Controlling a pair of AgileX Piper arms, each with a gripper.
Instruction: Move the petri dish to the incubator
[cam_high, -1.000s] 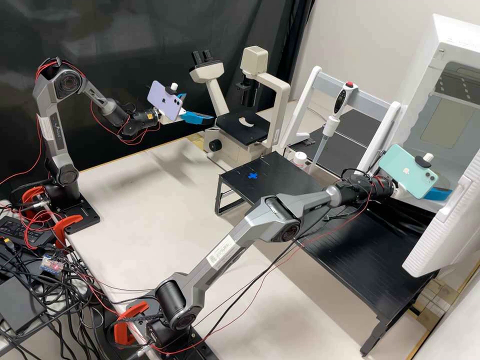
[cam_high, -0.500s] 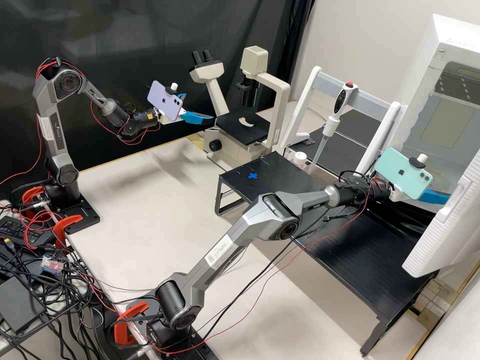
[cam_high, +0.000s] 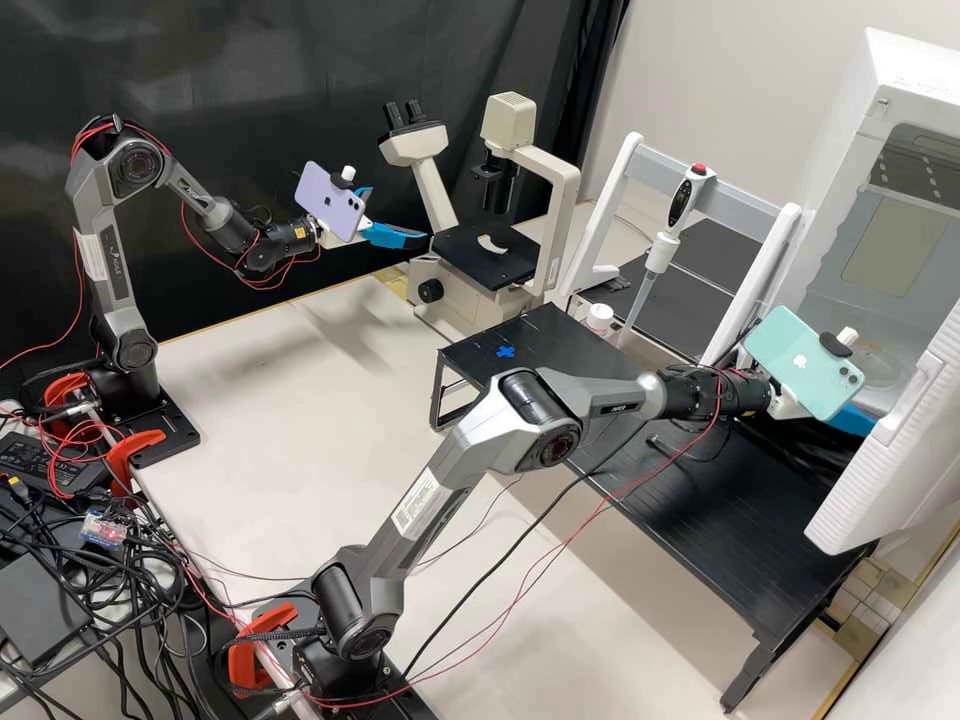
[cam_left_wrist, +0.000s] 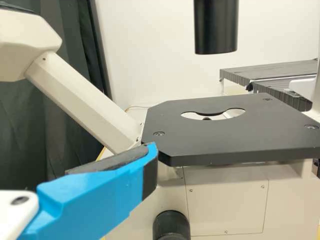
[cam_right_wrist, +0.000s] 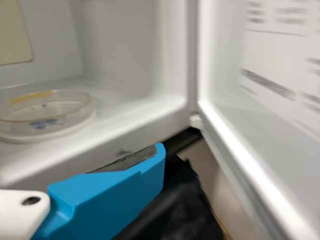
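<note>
The clear petri dish (cam_high: 881, 368) lies inside the white incubator (cam_high: 893, 230), whose door stands open. In the right wrist view the dish (cam_right_wrist: 45, 114) rests flat on the incubator floor (cam_right_wrist: 135, 112), apart from the blue finger. My right gripper (cam_high: 852, 419) is at the incubator's doorway; in its wrist view the gripper (cam_right_wrist: 160, 150) is open, its dark pad bare. Over by the microscope, my left gripper (cam_high: 400, 234) hangs open and holds nothing. The left wrist view has this gripper (cam_left_wrist: 154, 150) in front of the microscope stage (cam_left_wrist: 240, 137).
The incubator door (cam_high: 900, 440) juts out close to the right gripper. On the benchtop (cam_high: 290, 400) stand a black raised shelf (cam_high: 740, 520), a microscope (cam_high: 545, 180), and a pipette (cam_high: 672, 225) hanging on a white-legged rack (cam_high: 615, 195). Cables litter the near left.
The right arm has drawn back a little to the left, its gripper moving left and down in the high view. The left arm has kept still.
</note>
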